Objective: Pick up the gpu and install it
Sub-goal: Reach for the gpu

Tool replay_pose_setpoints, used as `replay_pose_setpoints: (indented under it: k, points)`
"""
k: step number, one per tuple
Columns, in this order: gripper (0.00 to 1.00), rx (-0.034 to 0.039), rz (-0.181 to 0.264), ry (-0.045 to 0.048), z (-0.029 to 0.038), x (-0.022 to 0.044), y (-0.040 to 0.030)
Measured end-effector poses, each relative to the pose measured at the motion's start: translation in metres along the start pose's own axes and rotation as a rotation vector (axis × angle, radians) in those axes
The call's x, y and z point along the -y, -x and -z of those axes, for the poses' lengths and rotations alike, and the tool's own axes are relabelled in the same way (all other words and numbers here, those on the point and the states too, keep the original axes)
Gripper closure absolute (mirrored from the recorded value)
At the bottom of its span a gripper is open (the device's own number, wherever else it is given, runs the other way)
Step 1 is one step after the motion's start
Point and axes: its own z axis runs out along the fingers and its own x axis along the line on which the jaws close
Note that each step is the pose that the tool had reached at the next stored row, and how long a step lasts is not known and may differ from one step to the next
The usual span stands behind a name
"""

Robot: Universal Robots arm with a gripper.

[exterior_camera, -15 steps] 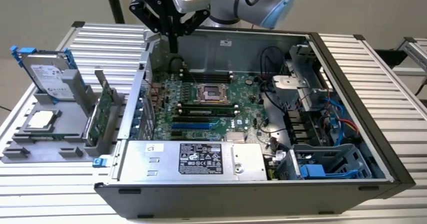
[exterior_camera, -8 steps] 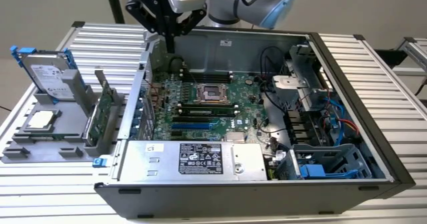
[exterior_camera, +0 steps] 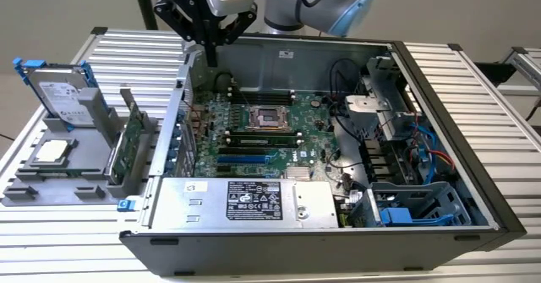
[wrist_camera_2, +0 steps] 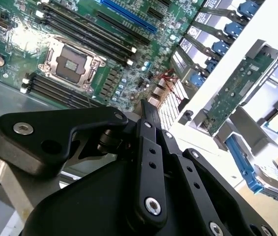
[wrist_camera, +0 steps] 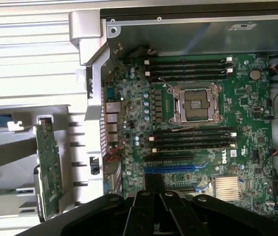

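The gpu point(exterior_camera: 131, 145) stands on edge in a grey holder point(exterior_camera: 101, 169) outside the computer case, at the exterior view's left, its green board face showing. Both wrist views show that green face, at gpu point(wrist_camera_2: 235, 91) and gpu point(wrist_camera: 48, 167). My gripper point(exterior_camera: 211, 58) hangs above the case's back corner, over the rear wall point(exterior_camera: 182, 99), beyond the card and well apart from it. Its black fingers meet at one narrow tip with nothing between them, as seen at gripper point(wrist_camera_2: 149, 109) and gripper point(wrist_camera: 154, 183).
Inside the open case lie the motherboard point(exterior_camera: 253, 134) with an empty CPU socket point(exterior_camera: 268, 115), a blue expansion slot point(exterior_camera: 241, 159) and the power supply point(exterior_camera: 245, 201). A silver hard drive with blue clips point(exterior_camera: 59, 96) and a square CPU chip point(exterior_camera: 52, 151) sit in the same holder.
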Motion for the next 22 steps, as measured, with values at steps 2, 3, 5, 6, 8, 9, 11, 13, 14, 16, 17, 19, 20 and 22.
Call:
replay_pose_setpoints:
  k: [2, 3, 5, 6, 8, 9, 11, 13, 14, 16, 17, 19, 20, 22]
  points:
    - [1.00, 0.0000, 0.000, -0.0001, 0.0001, 0.0001, -0.0015]
    - [1.00, 0.0001, 0.000, 0.0000, 0.0001, 0.0001, -0.0023]
    - [1.00, 0.0000, 0.000, -0.0001, 0.0001, 0.0003, -0.0038]
    - [1.00, 0.0000, 0.000, 0.0000, 0.0001, 0.0003, -0.0046]
    - [1.00, 0.0001, 0.000, 0.0000, 0.0002, 0.0004, -0.0061]
    - [1.00, 0.0001, 0.000, 0.0000, 0.0002, 0.0005, -0.0069]
    - [1.00, 0.0001, 0.000, 0.0000, 0.0002, 0.0006, -0.0085]
    - [1.00, 0.0001, 0.000, -0.0001, 0.0003, 0.0007, -0.0100]
    - [1.00, 0.0002, 0.000, 0.0000, 0.0003, 0.0008, -0.0108]
    - [1.00, 0.0002, 0.000, 0.0000, 0.0003, 0.0009, -0.0123]
    - [1.00, 0.0002, 0.000, 0.0000, 0.0003, 0.0009, -0.0131]
    - [1.00, 0.0002, 0.000, 0.0000, 0.0004, 0.0010, -0.0145]
    - [1.00, 0.0002, 0.000, -0.0001, 0.0004, 0.0011, -0.0152]
    - [1.00, 0.0003, 0.000, 0.0000, 0.0004, 0.0012, -0.0167]
